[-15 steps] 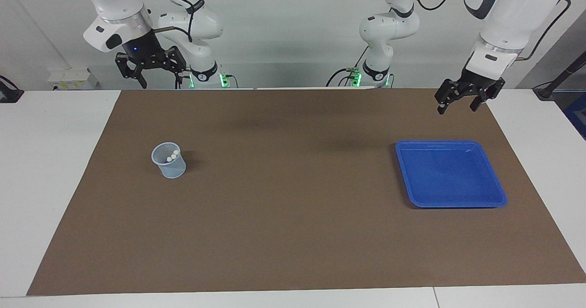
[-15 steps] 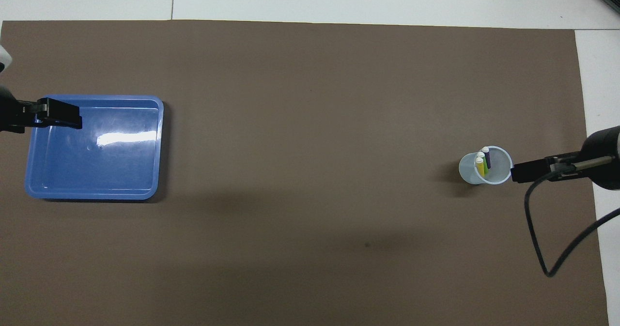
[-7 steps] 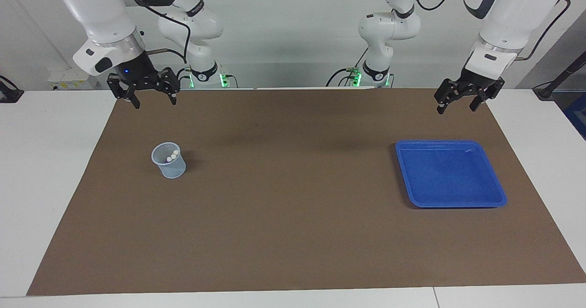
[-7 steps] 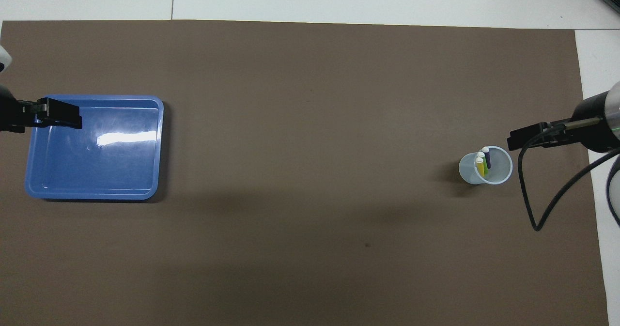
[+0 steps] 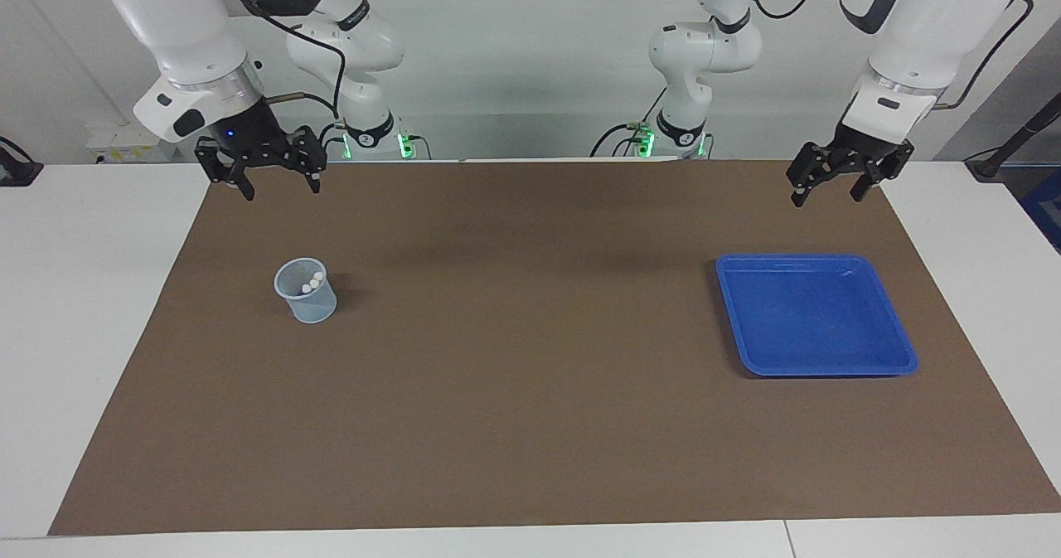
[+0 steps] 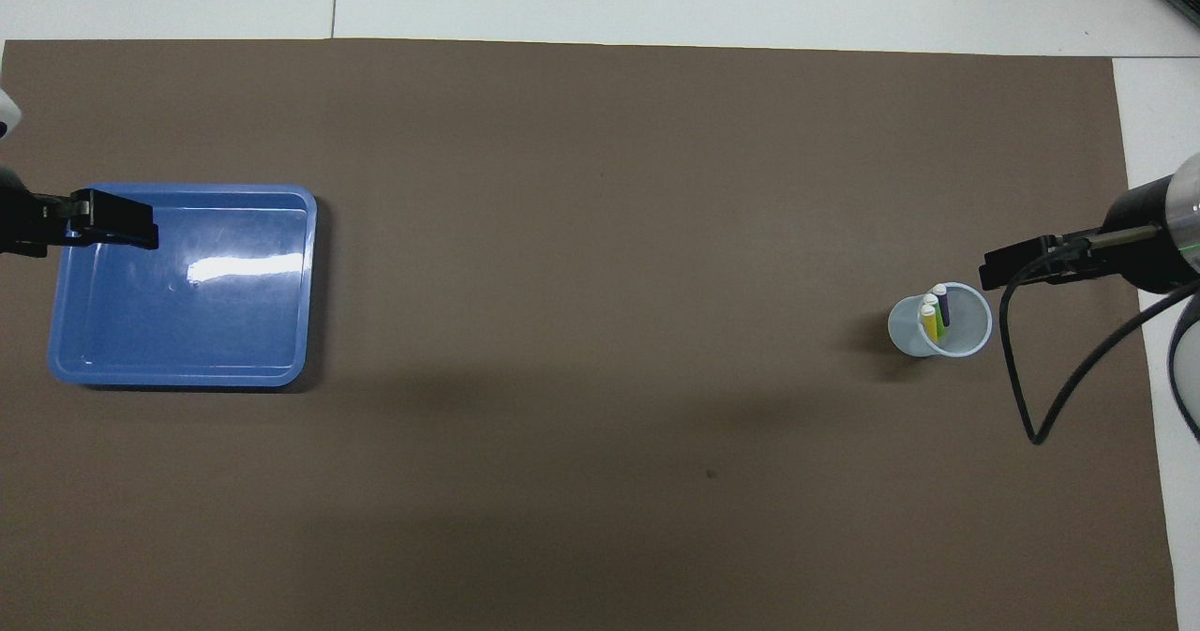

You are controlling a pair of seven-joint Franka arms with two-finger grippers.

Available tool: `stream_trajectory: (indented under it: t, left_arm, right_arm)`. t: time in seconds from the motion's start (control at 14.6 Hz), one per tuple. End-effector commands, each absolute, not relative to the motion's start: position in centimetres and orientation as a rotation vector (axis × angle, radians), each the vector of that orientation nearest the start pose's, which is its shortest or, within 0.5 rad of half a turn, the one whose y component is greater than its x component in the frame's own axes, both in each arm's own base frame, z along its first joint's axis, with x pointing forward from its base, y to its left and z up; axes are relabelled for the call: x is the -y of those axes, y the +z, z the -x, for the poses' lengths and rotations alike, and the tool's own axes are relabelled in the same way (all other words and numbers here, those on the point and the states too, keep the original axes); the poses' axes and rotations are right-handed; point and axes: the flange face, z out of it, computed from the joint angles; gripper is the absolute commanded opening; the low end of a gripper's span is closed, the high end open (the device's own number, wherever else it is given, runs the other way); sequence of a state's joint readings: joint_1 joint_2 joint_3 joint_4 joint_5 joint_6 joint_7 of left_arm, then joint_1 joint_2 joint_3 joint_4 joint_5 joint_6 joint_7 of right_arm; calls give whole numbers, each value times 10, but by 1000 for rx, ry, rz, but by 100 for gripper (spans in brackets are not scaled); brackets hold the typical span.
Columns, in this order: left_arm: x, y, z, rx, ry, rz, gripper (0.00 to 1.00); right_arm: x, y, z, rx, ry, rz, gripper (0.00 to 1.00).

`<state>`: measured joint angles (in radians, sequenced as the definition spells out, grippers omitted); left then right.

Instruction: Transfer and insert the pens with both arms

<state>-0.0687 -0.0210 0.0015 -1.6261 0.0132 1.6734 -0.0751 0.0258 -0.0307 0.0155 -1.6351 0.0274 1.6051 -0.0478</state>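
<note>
Three pens (image 6: 936,315) stand in one pale blue cup (image 5: 307,293). One blue tray (image 5: 815,315). Left pincer (image 5: 837,185) and right pincer (image 5: 269,178) both hang raised, fingers apart, holding nothing.

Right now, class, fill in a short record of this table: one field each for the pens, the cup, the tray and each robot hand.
pens: three pens, yellow, green and purple, standing in the cup
cup: pale blue cup on the brown mat, toward the right arm's end
tray: blue tray, nothing in it, toward the left arm's end
left hand: left hand open, holding nothing, raised near the tray
right hand: right hand open, holding nothing, raised near the cup
</note>
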Motion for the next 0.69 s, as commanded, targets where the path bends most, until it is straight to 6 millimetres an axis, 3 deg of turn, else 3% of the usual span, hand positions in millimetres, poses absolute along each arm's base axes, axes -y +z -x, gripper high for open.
stream_trajectory:
  t: [0.0,0.62]
  left_arm:
    - [36,625,-563,-2,-134,3126,100]
    - [39,627,-562,-2,-139,3149,100]
  right_arm:
    - [-24,617,-548,116,-31,3123,100]
    - [-19,619,-548,100,-43,3126,100]
